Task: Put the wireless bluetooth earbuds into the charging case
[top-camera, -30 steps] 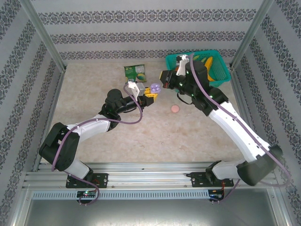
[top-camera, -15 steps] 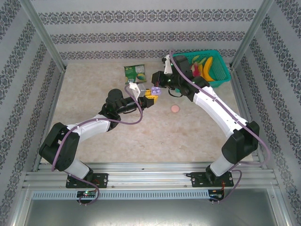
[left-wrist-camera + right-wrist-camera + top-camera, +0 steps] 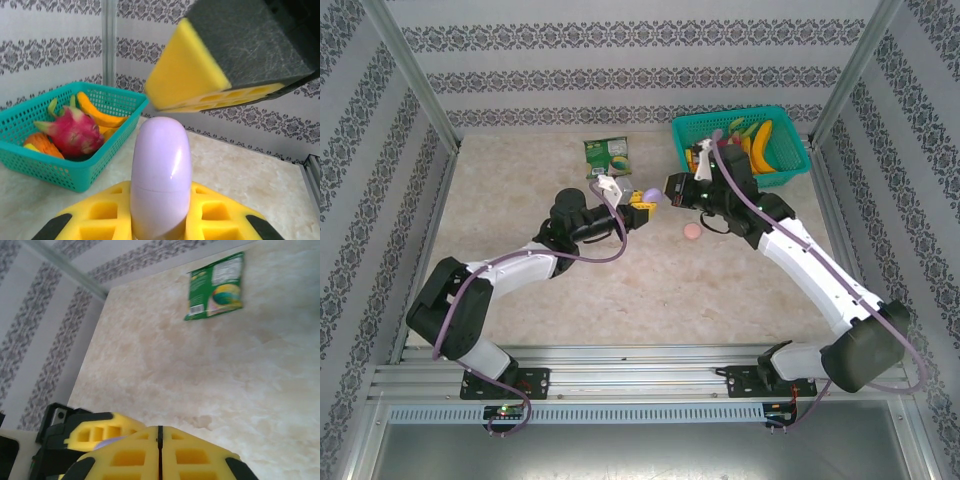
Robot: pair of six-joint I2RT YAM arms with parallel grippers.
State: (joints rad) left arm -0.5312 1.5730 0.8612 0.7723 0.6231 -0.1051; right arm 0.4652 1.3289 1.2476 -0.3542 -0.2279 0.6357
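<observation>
Between the two grippers, off the bench (image 3: 510,190), sits the lavender charging case (image 3: 651,196). The left gripper (image 3: 640,201) pinches it edge-on. From the left wrist you get the case (image 3: 161,175) standing upright out of the yellow fingers (image 3: 100,217), smooth and rounded, with a faint seam running across its lower part. Whether an earbud sits inside, I cannot tell.

Just above the case's top hangs a yellow finger (image 3: 190,70) of the right gripper (image 3: 672,190). It's very close; contact or a sliver of gap, I can't call it. The right wrist view has that gripper (image 3: 159,450) with its two pads pressed flat together, only a thin dark line between them and nothing caught there. The left gripper's yellow pad pokes in just beside it, lower left.

Down on the bench, near the right gripper and a little toward the arm bases, lies a small pink round case (image 3: 691,231), on its own. Farther back, a green packet (image 3: 608,154) lies flat. Back right, a teal basket (image 3: 790,165) holds bananas (image 3: 757,140) and a dragon fruit (image 3: 75,132).
</observation>
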